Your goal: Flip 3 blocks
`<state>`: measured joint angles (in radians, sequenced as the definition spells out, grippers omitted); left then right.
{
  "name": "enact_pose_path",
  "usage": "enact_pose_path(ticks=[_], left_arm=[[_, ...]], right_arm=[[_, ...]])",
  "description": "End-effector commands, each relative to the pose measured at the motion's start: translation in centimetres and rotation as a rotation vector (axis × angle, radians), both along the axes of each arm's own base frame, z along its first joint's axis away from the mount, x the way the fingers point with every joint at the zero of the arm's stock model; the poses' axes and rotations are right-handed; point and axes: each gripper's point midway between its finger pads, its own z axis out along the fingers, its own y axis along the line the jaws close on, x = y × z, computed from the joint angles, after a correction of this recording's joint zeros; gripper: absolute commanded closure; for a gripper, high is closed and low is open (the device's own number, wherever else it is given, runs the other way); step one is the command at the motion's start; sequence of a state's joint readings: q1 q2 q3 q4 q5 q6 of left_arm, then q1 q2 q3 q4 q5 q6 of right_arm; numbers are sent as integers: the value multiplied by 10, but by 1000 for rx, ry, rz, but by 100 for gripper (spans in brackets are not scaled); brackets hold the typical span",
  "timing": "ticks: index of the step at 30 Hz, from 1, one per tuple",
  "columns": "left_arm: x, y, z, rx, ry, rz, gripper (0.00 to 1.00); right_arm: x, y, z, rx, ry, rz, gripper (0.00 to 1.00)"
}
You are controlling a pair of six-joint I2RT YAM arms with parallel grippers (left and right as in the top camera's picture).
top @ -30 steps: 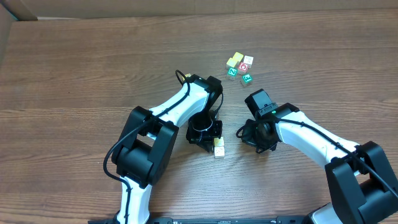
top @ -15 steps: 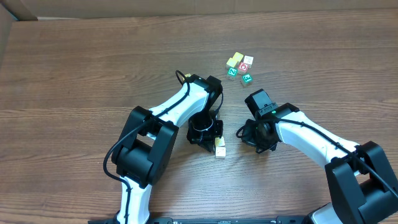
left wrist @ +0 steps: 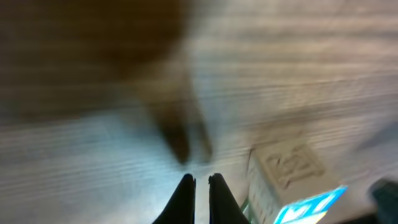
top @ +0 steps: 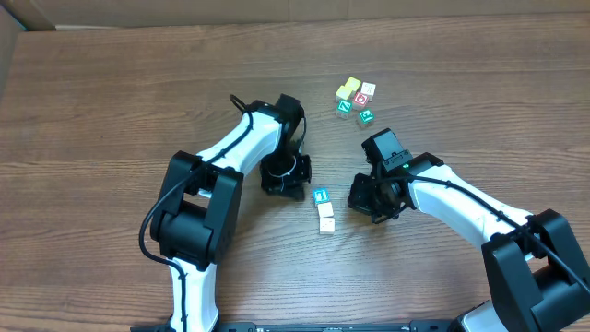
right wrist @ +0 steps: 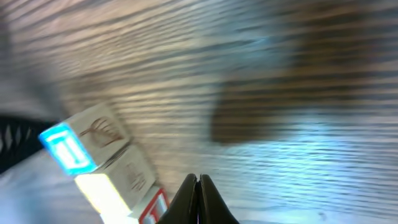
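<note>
The three blocks [top: 324, 210] lie in a short touching row between the left gripper [left wrist: 200, 184] and the right gripper [right wrist: 198, 184], within reach of both, and the jaws of each are pressed together on nothing, probably so that a narrow tip can push a cube over.

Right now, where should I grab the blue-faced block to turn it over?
Take the blue-faced block by its left and right side faces, coming down from above. It lies flat at the far end of the row, its near face seemingly against the cream block, so those two sides look free; a claw closing along the row would likely catch the neighbour.
</note>
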<state>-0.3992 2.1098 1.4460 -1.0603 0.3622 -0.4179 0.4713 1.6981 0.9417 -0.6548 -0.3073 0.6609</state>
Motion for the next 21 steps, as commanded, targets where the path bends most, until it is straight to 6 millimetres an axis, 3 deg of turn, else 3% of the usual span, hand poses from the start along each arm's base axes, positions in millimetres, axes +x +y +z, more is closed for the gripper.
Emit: enact_pose_path(ticks=[1, 9, 21], left_arm=[[2, -5, -1, 4, -18, 15, 96], [-1, -17, -1, -2, -22, 12, 96], [-1, -22, 0, -27, -21, 14, 96]], right_arm=[[2, 10, 5, 60, -4, 38, 96], [13, 15, 9, 83, -52, 40, 96], [11, 21, 9, 87, -59, 59, 96]])
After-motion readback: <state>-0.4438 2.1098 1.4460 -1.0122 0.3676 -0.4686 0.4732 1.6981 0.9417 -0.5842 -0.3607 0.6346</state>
